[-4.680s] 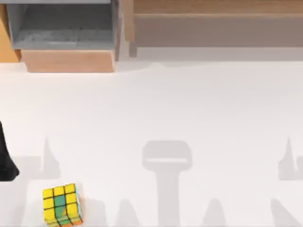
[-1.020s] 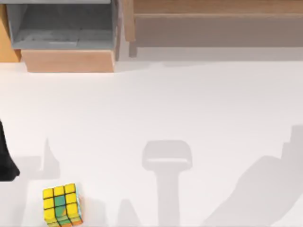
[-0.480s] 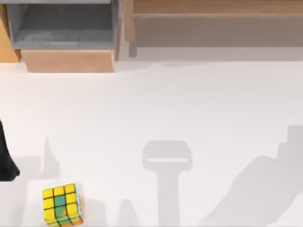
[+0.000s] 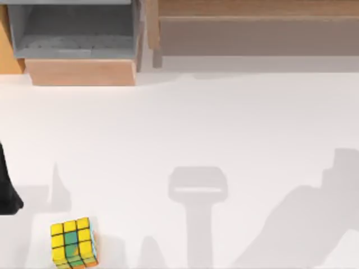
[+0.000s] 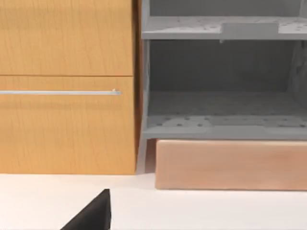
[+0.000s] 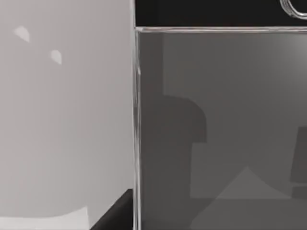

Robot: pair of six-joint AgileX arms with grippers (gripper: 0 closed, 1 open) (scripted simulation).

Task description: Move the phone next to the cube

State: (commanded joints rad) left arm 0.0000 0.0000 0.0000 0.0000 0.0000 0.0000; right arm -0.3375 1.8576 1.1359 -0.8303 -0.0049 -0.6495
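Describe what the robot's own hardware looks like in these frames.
Little is visible: a matte black part of the left arm at the table's left edge, and a black angular gripper finger in the left wrist view. No cables or markings can be seen.

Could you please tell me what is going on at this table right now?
Something flat and grey seems to be held in the right gripper. The cube sits on the white table near its front left corner, upright and untouched. A dark part of the left arm is at the table's left edge, and its wrist camera looks at a wooden cabinet with a grey shelf unit beside it. The right wrist view faces a flat grey glossy surface up close; I cannot tell whether that is the phone.
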